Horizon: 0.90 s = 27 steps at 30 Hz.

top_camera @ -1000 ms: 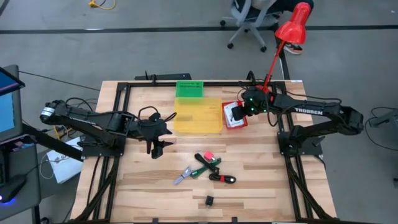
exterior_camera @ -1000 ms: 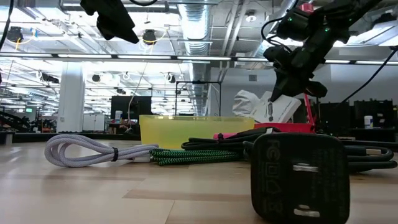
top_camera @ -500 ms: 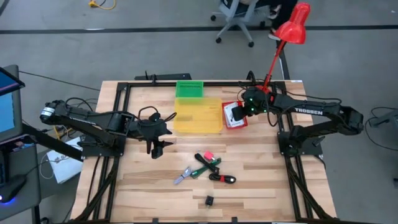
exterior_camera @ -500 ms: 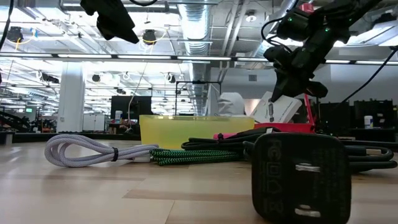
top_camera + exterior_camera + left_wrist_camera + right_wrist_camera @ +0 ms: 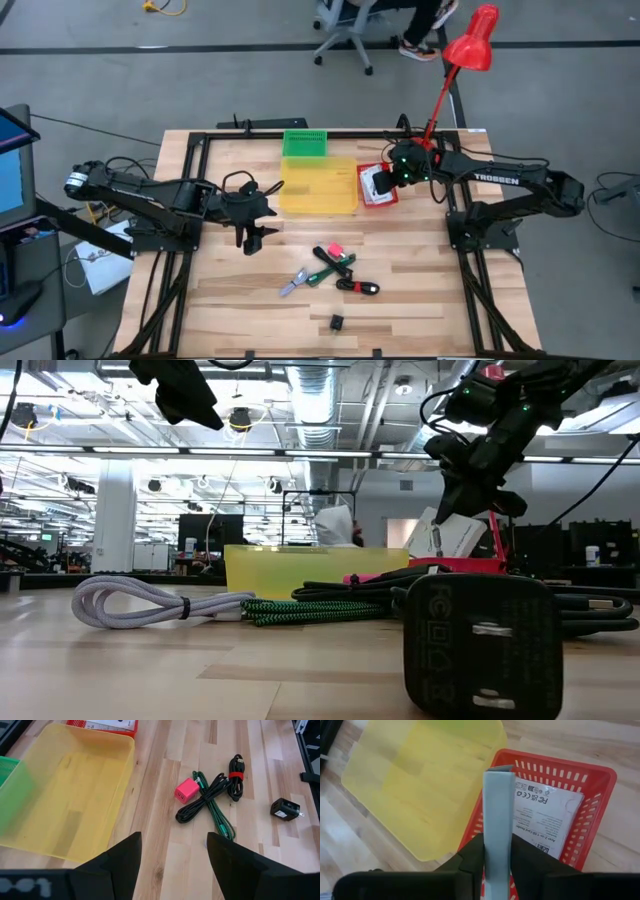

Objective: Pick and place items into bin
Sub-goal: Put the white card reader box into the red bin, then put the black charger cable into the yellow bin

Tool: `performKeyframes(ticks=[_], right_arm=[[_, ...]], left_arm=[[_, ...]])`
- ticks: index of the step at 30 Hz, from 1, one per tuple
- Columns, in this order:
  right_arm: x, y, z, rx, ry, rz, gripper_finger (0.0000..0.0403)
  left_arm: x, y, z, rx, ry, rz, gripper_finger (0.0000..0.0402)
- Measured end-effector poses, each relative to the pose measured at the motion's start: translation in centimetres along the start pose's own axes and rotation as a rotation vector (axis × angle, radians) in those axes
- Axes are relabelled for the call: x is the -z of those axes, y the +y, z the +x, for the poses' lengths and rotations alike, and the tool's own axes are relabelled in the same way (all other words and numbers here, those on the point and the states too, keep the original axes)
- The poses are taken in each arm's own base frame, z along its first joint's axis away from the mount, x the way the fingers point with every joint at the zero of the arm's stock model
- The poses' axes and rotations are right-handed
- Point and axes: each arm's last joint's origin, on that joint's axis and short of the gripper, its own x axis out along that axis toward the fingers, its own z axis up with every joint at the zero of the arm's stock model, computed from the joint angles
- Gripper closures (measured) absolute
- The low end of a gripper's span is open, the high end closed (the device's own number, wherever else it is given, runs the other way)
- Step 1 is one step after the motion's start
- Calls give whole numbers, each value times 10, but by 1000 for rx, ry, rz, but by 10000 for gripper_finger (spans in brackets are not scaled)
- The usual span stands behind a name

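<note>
My right gripper (image 5: 378, 183) hangs over the red basket (image 5: 386, 198) and is shut on a white carded package (image 5: 452, 538). A second white package (image 5: 547, 815) lies flat inside that basket. The yellow bin (image 5: 318, 185) sits beside it. My left gripper (image 5: 250, 240) hovers open above the table at the bin's near left corner and touches nothing. The other loose items lie on the wood nearer the front: a pink charger block (image 5: 186, 790), tangled green and black cables (image 5: 212, 802), a white cable (image 5: 140, 600) and a black plug adapter (image 5: 285, 809). My right gripper pinches the white package between its two fingers (image 5: 470, 857) at one end of the card (image 5: 498, 827), which shows edge-on in the wrist view. The fingers come from above, slanting down. The card hangs tilted below them over the red basket; whether its lower end (image 5: 440, 552) touches the basket, I cannot tell.
A green basket (image 5: 304, 143) stands behind the yellow bin at the far edge. A red desk lamp (image 5: 470, 45) rises at the far right corner. Bare wood lies between my left gripper and the cable pile. A person (image 5: 333, 525) shows in the room behind.
Both arms and the held package have stayed where they were. In the room behind the table, a person and an office chair have moved toward the left.
</note>
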Motion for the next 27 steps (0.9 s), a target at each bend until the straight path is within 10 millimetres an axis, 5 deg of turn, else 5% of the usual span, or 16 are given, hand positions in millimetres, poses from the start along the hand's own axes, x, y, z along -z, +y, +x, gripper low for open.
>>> performKeyframes(ticks=[13, 27], right_arm=[[-3, 2, 0, -15, -33, -69, 235], [-4, 1, 0, 23, -65, -69, 250]], left_arm=[[0, 0, 0, -1, 0, 0, 187], [2, 1, 0, -8, 22, 5, 187]])
